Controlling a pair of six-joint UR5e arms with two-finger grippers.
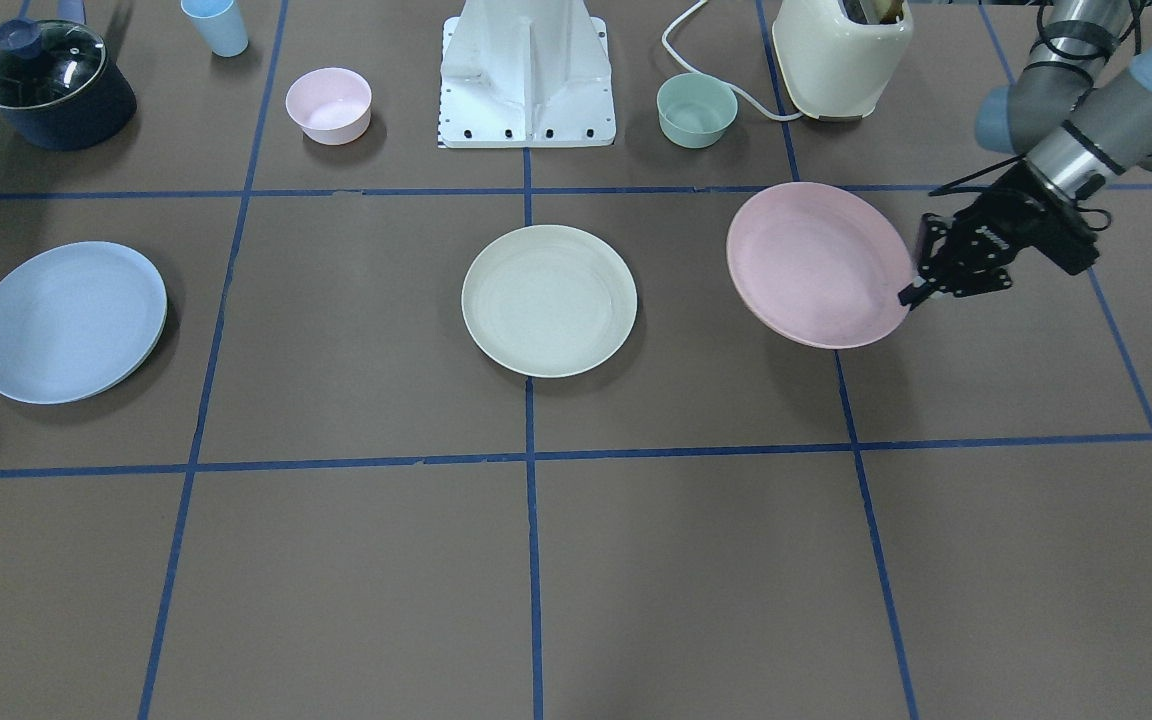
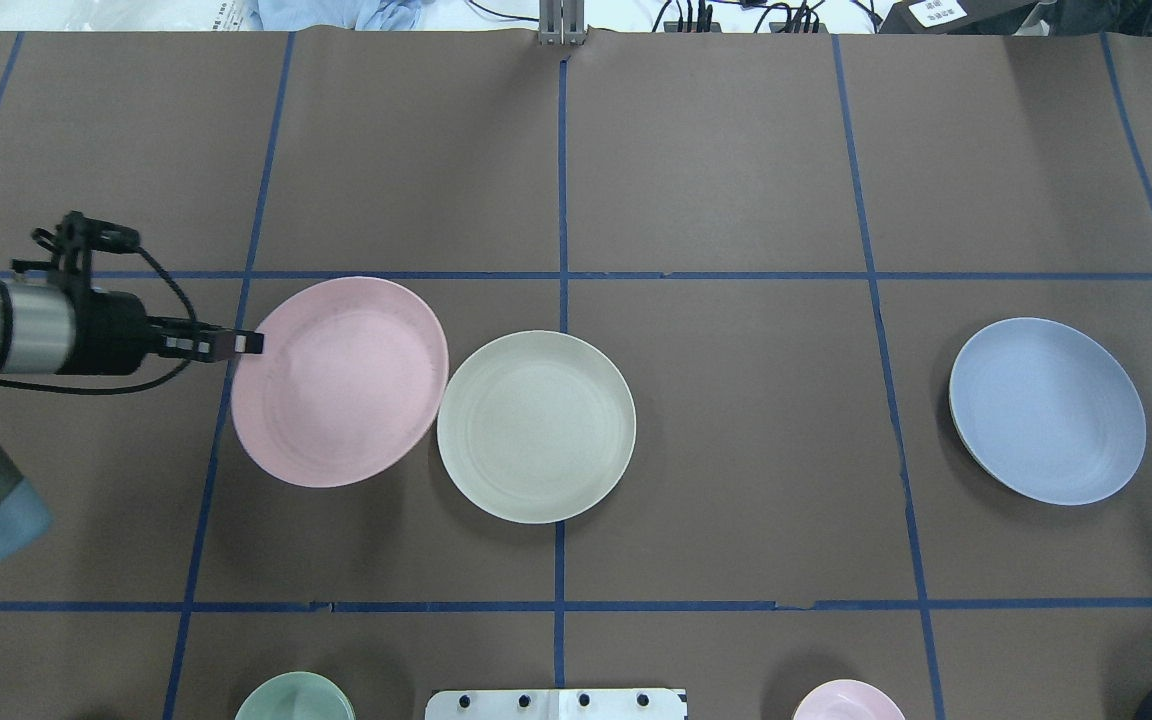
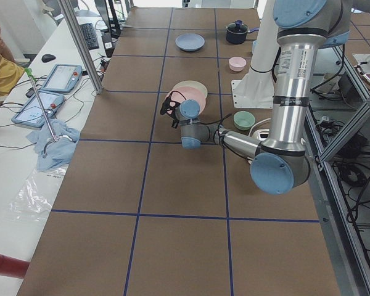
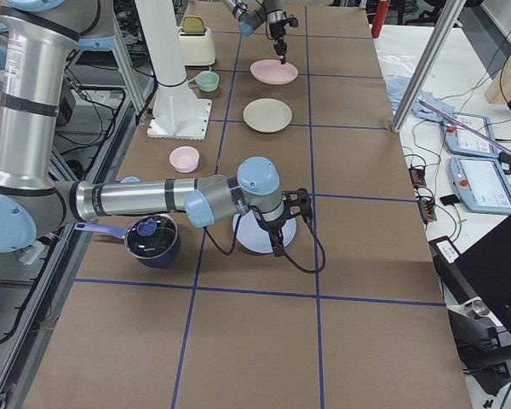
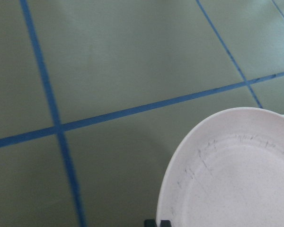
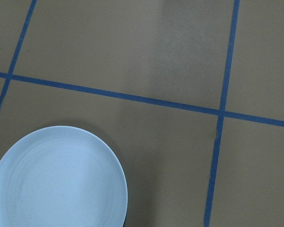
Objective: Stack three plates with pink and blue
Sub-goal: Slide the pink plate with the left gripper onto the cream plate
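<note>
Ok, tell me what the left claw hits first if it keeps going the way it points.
The left claw grips the pink plate by its rim. Straight on lies the cream plate, though the claw looks raised and may pass over it.

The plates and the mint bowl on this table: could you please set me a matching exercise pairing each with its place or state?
Things:
1. pink plate
2. cream plate
3. blue plate
4. mint bowl

Places or states:
A. beside the toaster
B. flat at the table's middle
C. held at its rim by the left gripper
D. on the robot's right side

Pairs: 1-C, 2-B, 3-D, 4-A
</note>
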